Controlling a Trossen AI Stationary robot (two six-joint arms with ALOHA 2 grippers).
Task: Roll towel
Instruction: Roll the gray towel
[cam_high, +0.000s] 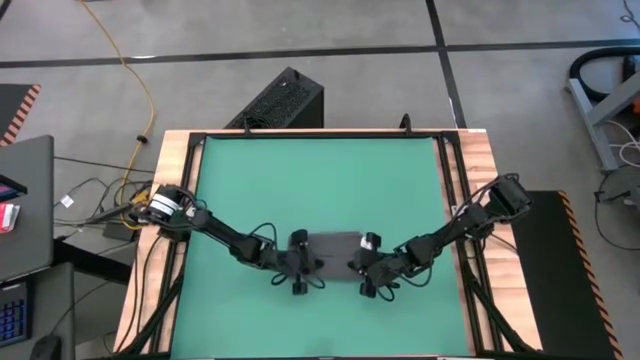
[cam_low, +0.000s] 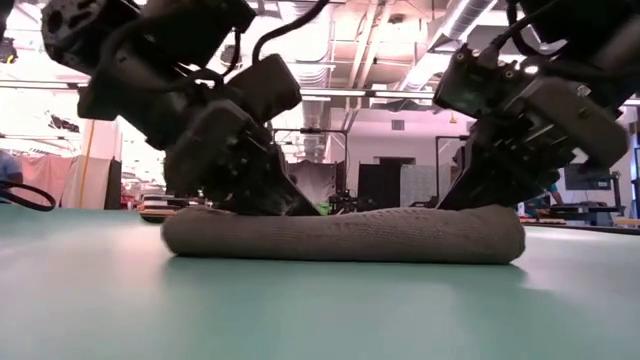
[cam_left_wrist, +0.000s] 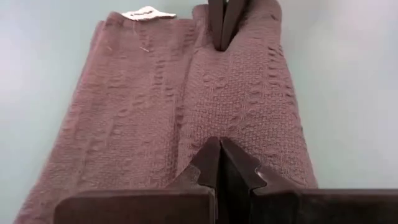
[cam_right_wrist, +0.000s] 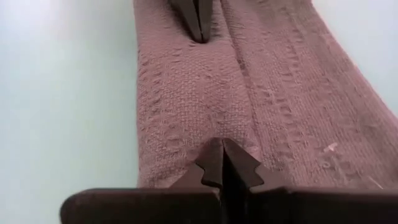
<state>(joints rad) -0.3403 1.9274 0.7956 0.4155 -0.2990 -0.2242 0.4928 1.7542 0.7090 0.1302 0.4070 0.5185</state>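
The mauve-brown towel (cam_high: 335, 245) lies on the green table mat (cam_high: 310, 180) as a long, narrow band with a thicker rolled part along its near side (cam_low: 340, 236) and a flatter part beside it (cam_left_wrist: 124, 112). Its small white tag (cam_left_wrist: 146, 12) shows at one end. My left gripper (cam_left_wrist: 221, 144) is shut, its tips on the roll near the towel's left end (cam_low: 285, 205). My right gripper (cam_right_wrist: 222, 148) is shut, its tips on the roll near the right end (cam_low: 470, 200). Each wrist view shows the other arm's fingers farther along the roll. My left gripper rests its shut fingertips on top of the rolled part (cam_left_wrist: 236, 112) near the towel's left end, slanting down from above. I see no cloth between the fingers. The towel lies flat on the mat. My right gripper rests its shut fingertips on top of the rolled part (cam_right_wrist: 199, 112) near the towel's right end, slanting down from above. I see no cloth between the fingers. The towel lies on the mat.
The green mat has free room on the far side of the towel (cam_high: 320, 170). Wooden table borders run along the left (cam_high: 160, 200) and right (cam_high: 480, 200) sides. Cables hang off the table's left side (cam_high: 110, 200).
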